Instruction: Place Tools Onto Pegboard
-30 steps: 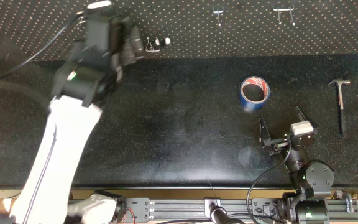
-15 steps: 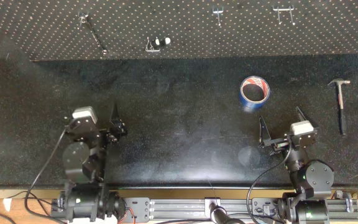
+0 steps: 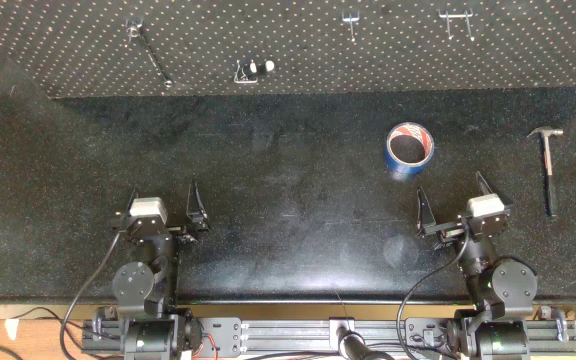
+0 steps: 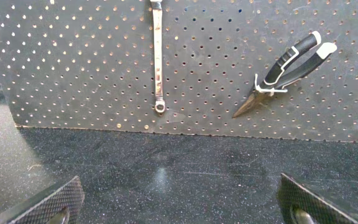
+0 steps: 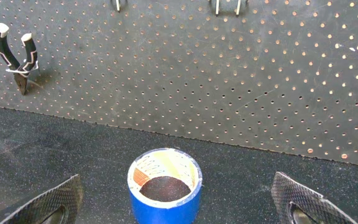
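Left gripper is being held at lower left of the top view, well above the table. Its fingers are being kept spread wide, with nothing between them. Right gripper is being held at lower right, likewise spread wide and empty.

Pegboard is being seen across the top of the frame. Wrench is being carried on the pegboard at upper left, hanging by its upper end. Pliers are being carried just right of it, with handles up and nose down in the left wrist view. Two hooks are being noted at upper right of the pegboard.

Blue tape is being left on the table right of centre, opening facing up, apart from the right gripper. Hammer is being left flat at the far right of the table. Its head is toward the pegboard, and it is well apart from the tape.
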